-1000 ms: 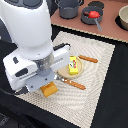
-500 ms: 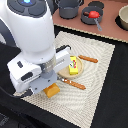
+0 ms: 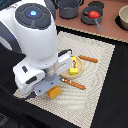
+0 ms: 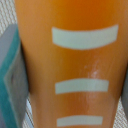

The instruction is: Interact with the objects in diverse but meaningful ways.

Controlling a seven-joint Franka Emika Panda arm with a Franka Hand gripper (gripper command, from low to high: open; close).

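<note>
Wrist view: we see the orange block [image 4: 75, 65] filling the frame, pale stripes across it, with a grey-teal finger [image 4: 12, 85] pressed along one side, so the gripper [image 3: 50, 86] appears closed on the block, though the second finger only just shows at the right edge. In the exterior view we find the block [image 3: 54, 92] low on the mat [image 3: 95, 85] beneath the arm, the yellow box [image 3: 74, 65] on the plate [image 3: 67, 74] just beyond, the knife [image 3: 74, 84] and fork [image 3: 88, 59] either side. Farthest, we note the pot [image 3: 69, 6] and tomato [image 3: 92, 14].
</note>
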